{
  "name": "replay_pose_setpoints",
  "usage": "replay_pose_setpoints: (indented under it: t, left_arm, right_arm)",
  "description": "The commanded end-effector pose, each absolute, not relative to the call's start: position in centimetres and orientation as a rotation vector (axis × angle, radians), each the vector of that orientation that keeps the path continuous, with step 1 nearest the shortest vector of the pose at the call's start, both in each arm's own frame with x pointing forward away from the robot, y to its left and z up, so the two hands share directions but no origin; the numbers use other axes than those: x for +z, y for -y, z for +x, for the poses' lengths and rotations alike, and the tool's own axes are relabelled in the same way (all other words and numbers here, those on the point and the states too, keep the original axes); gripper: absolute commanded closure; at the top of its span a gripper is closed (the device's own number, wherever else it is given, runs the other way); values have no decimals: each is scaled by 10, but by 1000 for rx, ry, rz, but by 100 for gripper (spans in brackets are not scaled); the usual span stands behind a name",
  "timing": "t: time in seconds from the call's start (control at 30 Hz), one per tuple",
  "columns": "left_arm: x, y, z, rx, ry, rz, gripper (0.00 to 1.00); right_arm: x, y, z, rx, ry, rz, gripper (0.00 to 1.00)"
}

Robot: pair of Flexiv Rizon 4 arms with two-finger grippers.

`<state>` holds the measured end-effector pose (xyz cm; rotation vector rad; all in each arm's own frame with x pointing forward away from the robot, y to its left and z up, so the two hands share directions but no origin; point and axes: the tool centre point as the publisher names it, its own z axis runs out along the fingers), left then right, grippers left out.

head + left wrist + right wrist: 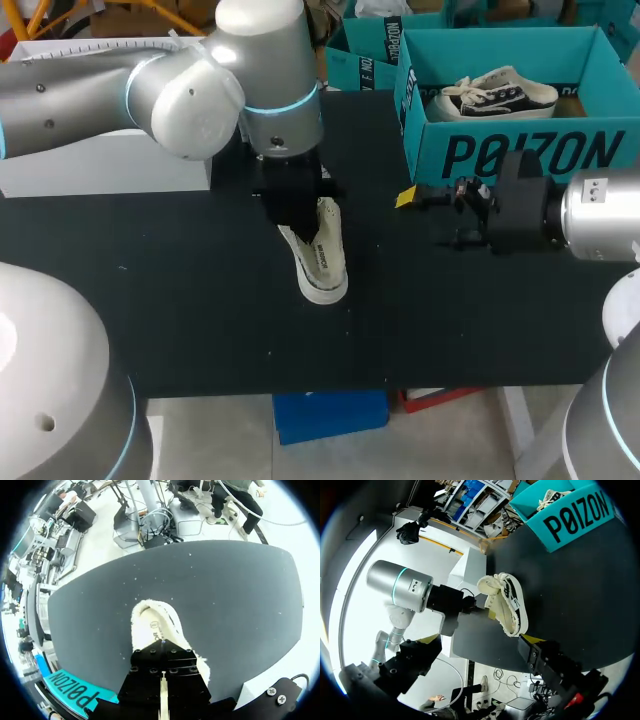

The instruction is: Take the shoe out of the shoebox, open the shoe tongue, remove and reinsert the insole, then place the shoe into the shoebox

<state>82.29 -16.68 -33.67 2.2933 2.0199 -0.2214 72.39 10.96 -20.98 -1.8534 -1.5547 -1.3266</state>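
Head view, item one: left pincer [302, 222], hanging from our left arm over the middle of the table [170, 300]. It sits right on the toe end of the shoe [324, 262]. Whether it grips the shoe or only rests against it we cannot tell, since its black body covers the contact.

Item two: shoe, pale, out of the box. It lies on the dark tabletop with its heel toward the near edge. In the left wrist view its fleecy collar [152, 622] shows just ahead of the pincer. In the right wrist view it stands upright.

Item three: right pincer [422, 218], spread wide and holding nothing. It is level with the shoe but well apart from it, just in front of the shoebox.

Item four: shoebox [520, 152], teal, at the far right of the table, with a second shoe [497, 97] inside.
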Motion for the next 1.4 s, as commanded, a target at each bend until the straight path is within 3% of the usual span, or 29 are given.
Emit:
replay_pose_setpoints:
  t: [0.03, 0.33, 0.83, 1.4]
  left_arm:
    - [-312, 149, 825, -252, -2028, 2212, 100]
    - [-288, 127, 870, -314, -2128, 1949, 100]
    - [-291, 102, 952, -331, -2235, 1705, 100]
    - [-334, 116, 948, -416, -2269, 1749, 100]
  right_arm:
    - [-210, -110, 724, -1326, 1554, -1853, 0]
    - [-210, -110, 724, -1326, 1554, -1853, 0]
    - [-210, -110, 724, -1326, 1554, -1853, 0]
    - [-210, -110, 724, -1326, 1554, -1853, 0]
